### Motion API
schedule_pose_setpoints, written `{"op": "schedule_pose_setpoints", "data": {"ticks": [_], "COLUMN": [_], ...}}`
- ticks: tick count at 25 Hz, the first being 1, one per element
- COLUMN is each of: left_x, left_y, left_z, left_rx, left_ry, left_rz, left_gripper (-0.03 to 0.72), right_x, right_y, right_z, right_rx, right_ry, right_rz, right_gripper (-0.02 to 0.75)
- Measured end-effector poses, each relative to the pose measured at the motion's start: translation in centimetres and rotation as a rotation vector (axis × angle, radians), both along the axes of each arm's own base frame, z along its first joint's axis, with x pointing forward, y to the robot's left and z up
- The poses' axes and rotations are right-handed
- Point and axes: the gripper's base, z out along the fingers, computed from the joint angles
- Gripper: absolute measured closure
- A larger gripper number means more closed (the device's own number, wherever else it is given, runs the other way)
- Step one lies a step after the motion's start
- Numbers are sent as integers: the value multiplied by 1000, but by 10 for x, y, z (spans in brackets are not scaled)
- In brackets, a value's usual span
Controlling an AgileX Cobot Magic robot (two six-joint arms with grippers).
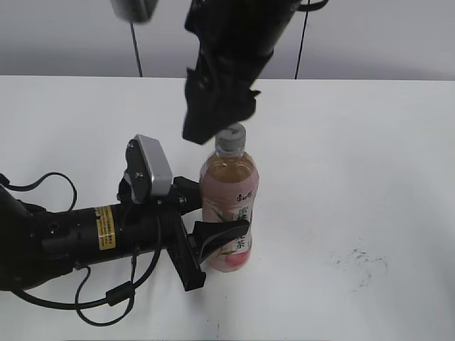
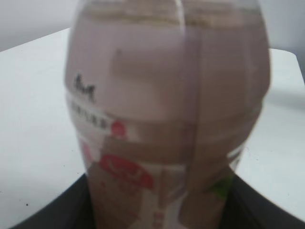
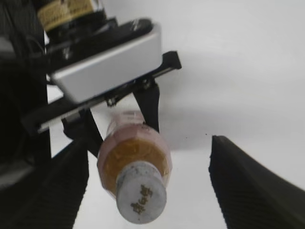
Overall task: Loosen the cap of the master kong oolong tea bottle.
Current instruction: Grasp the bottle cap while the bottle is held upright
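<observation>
The master kong oolong tea bottle (image 1: 229, 186) stands upright on the white table (image 1: 355, 156), with its cap (image 1: 230, 139) on. My left gripper (image 1: 213, 229) lies low along the table and is shut on the bottle's labelled lower part. The bottle (image 2: 167, 95) fills the left wrist view, with the dark fingers (image 2: 157, 212) on both sides of it. My right gripper (image 1: 220, 114) hangs just above the cap and slightly to its left. In the right wrist view its fingers (image 3: 146, 143) are spread wide, and the cap (image 3: 141, 198) sits below and between them, untouched, on the bottle (image 3: 133, 152).
The left arm's silver wrist camera (image 1: 153, 167) stands close beside the bottle and also shows in the right wrist view (image 3: 105, 62). Black cables (image 1: 106, 298) loop at the front left. Faint dark scuffs (image 1: 359, 263) mark the table to the right.
</observation>
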Motion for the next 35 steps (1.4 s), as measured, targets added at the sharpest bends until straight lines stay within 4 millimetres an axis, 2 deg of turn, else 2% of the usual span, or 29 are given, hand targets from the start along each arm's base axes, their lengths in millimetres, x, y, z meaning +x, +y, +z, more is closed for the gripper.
{"op": "schedule_pose_setpoints", "data": {"ticks": [5,7,10,13,19,23,30,32,33,35], "left_x": [0,0,0,0,0,0,0,0,0,0], "left_y": [0,0,0,0,0,0,0,0,0,0], "left_z": [0,0,0,0,0,0,0,0,0,0], "left_rx": [0,0,0,0,0,0,0,0,0,-1], "left_ry": [0,0,0,0,0,0,0,0,0,-1], "left_rz": [0,0,1,1,1,1,1,1,1,1], "left_gripper": [314,314,314,314,314,314,314,314,314,314], "right_x": [4,7,11,11,6,3,-1,-1,-1,-1], "right_y": [2,-2,-6,-6,-9,-12,-14,-14,-14,-14], "right_z": [44,52,52,42,-1,-20,-34,-35,-35,-35], "right_rx": [194,241,250,224,83,16,-31,-31,-32,-52], "right_ry": [162,214,224,262,333,364,387,393,383,336], "right_rz": [-515,-725,-886,-928,-964,-975,-983,-973,-949,-827], "right_gripper": [162,164,174,182,183,203,344,432,458,457]}}
